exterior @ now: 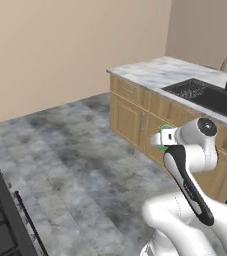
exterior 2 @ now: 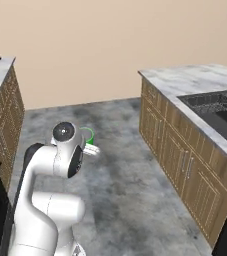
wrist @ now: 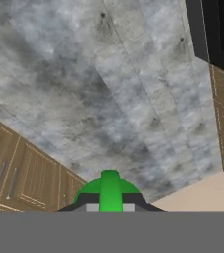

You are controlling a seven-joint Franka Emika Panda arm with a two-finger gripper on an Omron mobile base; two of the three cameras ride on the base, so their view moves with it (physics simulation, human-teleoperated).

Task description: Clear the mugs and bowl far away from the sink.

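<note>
Green mug (wrist: 109, 190) held in tool (wrist: 110, 206), fingers pinching handle, carried above floor (exterior: 70, 150), well apart from sink (exterior: 210, 96) and worktop (exterior 2: 195, 80). Mug probably light, rigid, smooth; handle hold may swing.

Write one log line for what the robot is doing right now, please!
phase: carrying | held: green mug | fingers: shut on mug | position: over floor, away from sink

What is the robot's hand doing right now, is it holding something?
Gripper: closed on the green mug, carried above the kitchen floor.
</note>
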